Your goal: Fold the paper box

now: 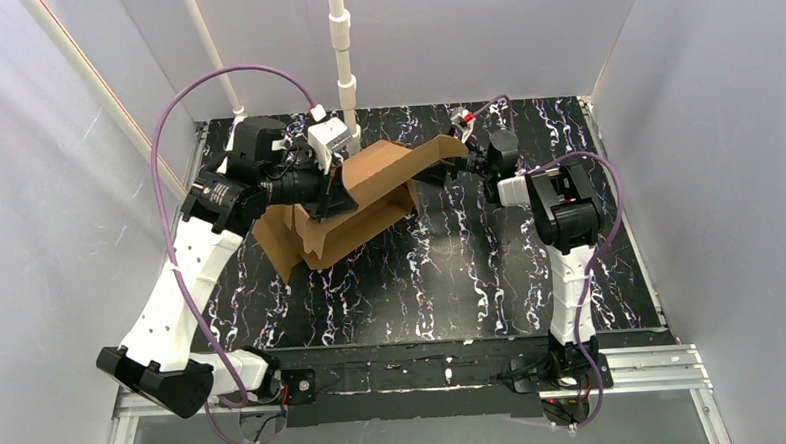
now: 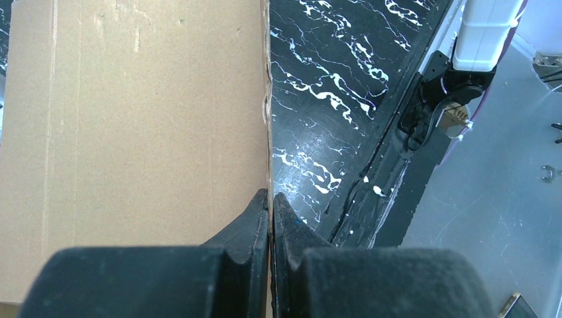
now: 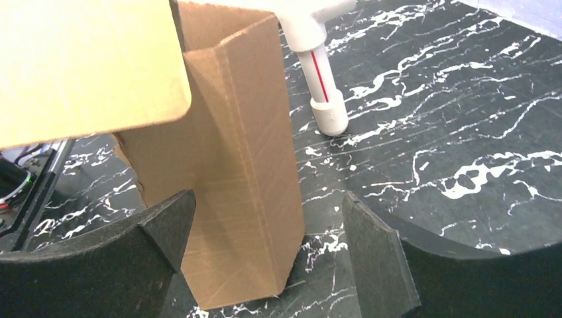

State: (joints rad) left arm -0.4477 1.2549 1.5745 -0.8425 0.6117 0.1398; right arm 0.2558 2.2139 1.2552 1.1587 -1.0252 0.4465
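Note:
The paper box (image 1: 363, 198) is a brown cardboard blank, partly folded, at the back middle of the black marbled table (image 1: 492, 278). One long panel rises toward the right. My left gripper (image 1: 330, 197) is shut on an edge of the box; in the left wrist view the fingertips (image 2: 258, 212) pinch the cardboard edge (image 2: 146, 119) between them. My right gripper (image 1: 454, 169) is open at the raised right end of the box. In the right wrist view its fingers (image 3: 169, 222) stand wide apart with a folded upright panel (image 3: 238, 172) between them, not touching.
A white pipe post (image 1: 343, 59) stands at the back middle, close behind the box; its foot shows in the right wrist view (image 3: 328, 109). White enclosure walls surround the table. A metal rail (image 1: 635, 364) runs along the near edge.

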